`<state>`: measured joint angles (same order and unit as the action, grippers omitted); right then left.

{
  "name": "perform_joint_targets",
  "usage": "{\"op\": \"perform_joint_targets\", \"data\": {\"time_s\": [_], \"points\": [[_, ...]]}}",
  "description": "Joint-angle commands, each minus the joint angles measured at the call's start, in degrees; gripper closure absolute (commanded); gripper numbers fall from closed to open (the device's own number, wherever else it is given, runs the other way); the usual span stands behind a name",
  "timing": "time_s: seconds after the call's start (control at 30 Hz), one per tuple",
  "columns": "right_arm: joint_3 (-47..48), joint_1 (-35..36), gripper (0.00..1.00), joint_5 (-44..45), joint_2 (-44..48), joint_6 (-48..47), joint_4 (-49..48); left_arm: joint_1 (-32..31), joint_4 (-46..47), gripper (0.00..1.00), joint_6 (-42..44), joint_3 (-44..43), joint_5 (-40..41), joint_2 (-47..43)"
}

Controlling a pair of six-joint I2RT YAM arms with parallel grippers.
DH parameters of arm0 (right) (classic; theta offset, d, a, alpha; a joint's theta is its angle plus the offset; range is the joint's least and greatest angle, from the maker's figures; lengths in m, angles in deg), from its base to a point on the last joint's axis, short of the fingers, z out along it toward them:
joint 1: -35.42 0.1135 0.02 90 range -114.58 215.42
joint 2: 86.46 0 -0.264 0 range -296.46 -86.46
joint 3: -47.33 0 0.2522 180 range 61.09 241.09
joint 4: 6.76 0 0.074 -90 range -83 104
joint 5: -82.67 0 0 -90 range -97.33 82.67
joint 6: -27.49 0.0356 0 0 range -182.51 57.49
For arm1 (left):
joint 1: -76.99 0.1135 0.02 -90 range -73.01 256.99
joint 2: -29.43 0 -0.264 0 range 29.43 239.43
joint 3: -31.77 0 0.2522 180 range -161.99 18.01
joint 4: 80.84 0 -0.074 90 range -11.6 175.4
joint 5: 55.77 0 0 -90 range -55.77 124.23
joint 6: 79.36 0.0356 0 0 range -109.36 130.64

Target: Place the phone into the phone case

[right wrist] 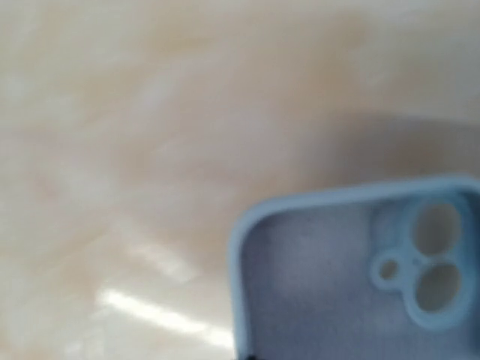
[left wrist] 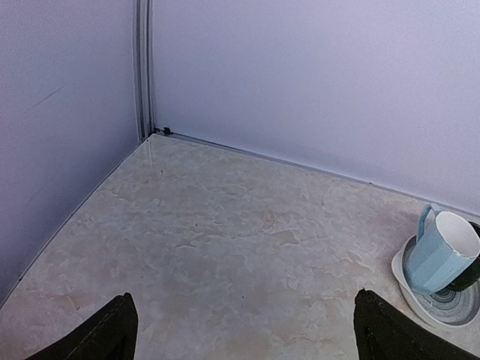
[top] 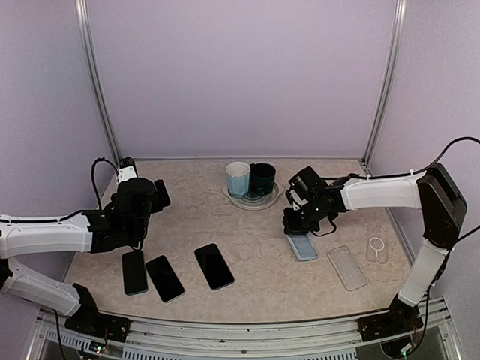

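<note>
There are three flat black rectangular phones: left phone [top: 134, 271], middle phone [top: 164, 277], right phone [top: 214, 265]. There are three phone cases: one light blue soft case [top: 304, 246] and two transparent ones, nearer clear case [top: 347, 267] and farther clear case [top: 376, 250]. There are two mugs, a pale blue mug [top: 238, 179] and a dark mug [top: 262, 178], and one round plate [top: 253, 202].

A light blue ceramic mug [left wrist: 442, 255] stands on a round white plate with grey rings [left wrist: 427, 306], ahead of the fingers [left wrist: 112, 337] of the left gripper [left wrist: 242, 295] and beyond the right-hand finger. A dark glossy mug [top: 262, 178] touches it on the same plate. Between the fingers the beige marbled tabletop [left wrist: 225, 240] runs to pale lilac walls [left wrist: 315, 75]; a metal corner post [left wrist: 142, 67] rises far ahead of the left-hand finger
</note>
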<state>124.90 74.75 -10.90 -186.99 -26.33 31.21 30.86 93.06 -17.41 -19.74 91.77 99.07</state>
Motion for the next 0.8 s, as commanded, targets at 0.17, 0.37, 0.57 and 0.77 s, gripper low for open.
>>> {"op": "perform_joint_targets", "data": {"time_s": [0.17, 0.37, 0.57, 0.77], "points": [[1.74, 7.84, 1.0, -0.06, -3.44, 5.21, 1.34, -0.36, -1.33, 0.01, -1.81, 1.57, 0.06, -2.96], [7.79, 10.23, 0.6, 5.4, -8.2, 3.26, 7.08, -0.37, -3.29, 0.01, -4.03, 1.13, -0.79, -2.35], [18.95, 17.37, 0.01, 12.92, -11.38, 2.31, 14.63, -0.28, -6.16, 0.01, -5.66, -0.07, 0.25, -1.37], [31.77, 25.43, 0.01, 12.36, -20.64, 3.22, 18.34, -0.06, -14.55, 0.01, -12.59, -2.22, 0.44, -1.72]]}}
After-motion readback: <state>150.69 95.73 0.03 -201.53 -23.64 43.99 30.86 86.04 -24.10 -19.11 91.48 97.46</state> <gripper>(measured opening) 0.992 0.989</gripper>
